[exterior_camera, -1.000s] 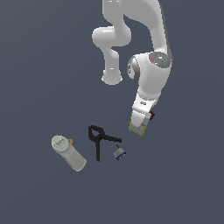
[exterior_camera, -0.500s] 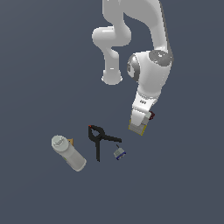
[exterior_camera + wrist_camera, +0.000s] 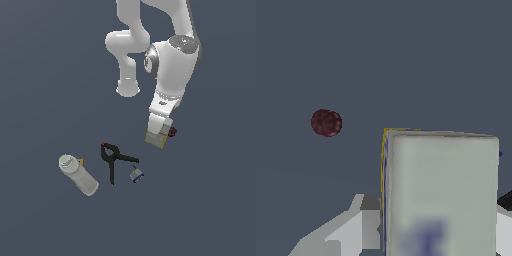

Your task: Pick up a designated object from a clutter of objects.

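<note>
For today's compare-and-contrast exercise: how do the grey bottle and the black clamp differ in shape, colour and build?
The grey bottle is a pale, solid cylinder; the black clamp is dark and thin, with spread arms. The bottle is bulkier, the clamp spindly. Both lie flat on the floor, side by side, away from the gripper.

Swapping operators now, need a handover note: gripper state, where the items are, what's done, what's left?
Gripper: down over the box, fingers on both sides of it; it is clamped.
Box: under the wrist, beside the dark red lump.
Other clutter: bottle, black clamp and small blue-grey item lie apart, toward the exterior view's left.
Done: arm placed at the box, box gripped.
Left: carry on lifting the box.
</note>
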You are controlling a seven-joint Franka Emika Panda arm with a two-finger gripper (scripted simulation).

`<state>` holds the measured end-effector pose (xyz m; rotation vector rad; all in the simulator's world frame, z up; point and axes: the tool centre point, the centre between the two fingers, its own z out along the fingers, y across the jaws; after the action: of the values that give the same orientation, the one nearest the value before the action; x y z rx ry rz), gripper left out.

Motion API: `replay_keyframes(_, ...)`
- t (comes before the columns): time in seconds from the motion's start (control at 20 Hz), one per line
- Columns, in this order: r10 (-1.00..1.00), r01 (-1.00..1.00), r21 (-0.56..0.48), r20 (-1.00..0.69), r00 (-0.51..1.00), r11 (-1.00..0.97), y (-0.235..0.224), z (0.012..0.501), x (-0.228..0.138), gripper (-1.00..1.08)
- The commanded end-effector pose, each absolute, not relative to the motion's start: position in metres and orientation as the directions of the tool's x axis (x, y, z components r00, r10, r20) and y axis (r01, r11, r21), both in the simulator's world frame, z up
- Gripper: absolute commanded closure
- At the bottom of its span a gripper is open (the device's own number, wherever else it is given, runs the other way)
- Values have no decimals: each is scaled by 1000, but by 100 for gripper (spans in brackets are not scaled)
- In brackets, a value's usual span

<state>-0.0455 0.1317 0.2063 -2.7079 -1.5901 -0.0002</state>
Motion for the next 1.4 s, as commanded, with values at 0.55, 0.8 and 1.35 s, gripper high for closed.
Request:
replay_keyframes(0.55,874,874,-2,3,486,-486,101,335,-66,108)
replay_keyframes(0.8,874,874,-2,3,487,-487,88,385,-73,108)
replay_keyframes(1.35,873,873,-1,1,488,-488,66,476,-83,108)
